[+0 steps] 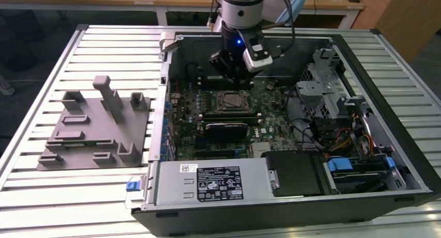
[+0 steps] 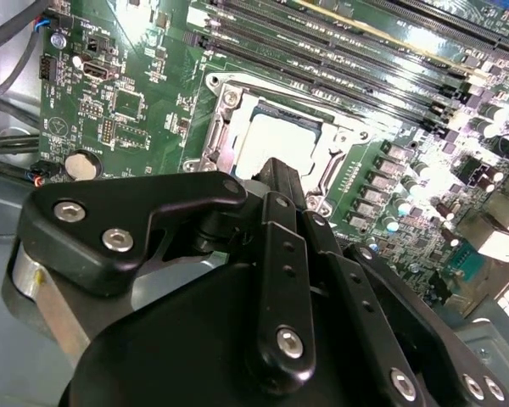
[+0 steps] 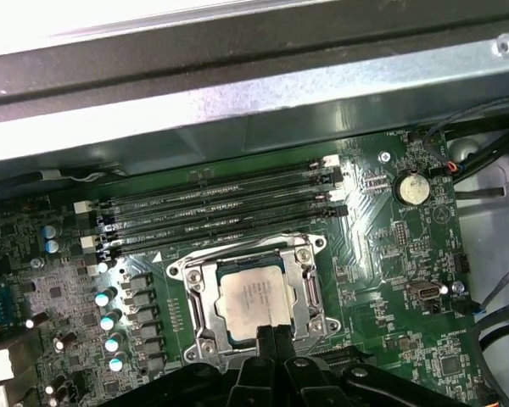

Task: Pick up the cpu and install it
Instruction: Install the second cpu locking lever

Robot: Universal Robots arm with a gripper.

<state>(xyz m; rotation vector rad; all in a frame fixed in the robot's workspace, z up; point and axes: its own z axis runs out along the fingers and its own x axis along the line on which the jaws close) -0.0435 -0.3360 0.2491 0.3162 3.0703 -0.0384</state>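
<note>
First wrist view: cpu (image 3: 253, 297) seated in socket (image 3: 197, 314).

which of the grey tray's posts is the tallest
The narrow post near the middle of the tray, toward its far edge in the exterior view. It rises well above the shorter, blockier posts on either side of it.

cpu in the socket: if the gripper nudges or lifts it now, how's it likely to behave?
The cpu looks like a thin, flat, rigid plate, so probably stiff and light. It lies flat inside the socket frame, so a sideways nudge would likely be stopped by the frame. Its smooth silvery top looks slippery, and its low edges offer little grip. The gripper is at the socket's edge.
</note>
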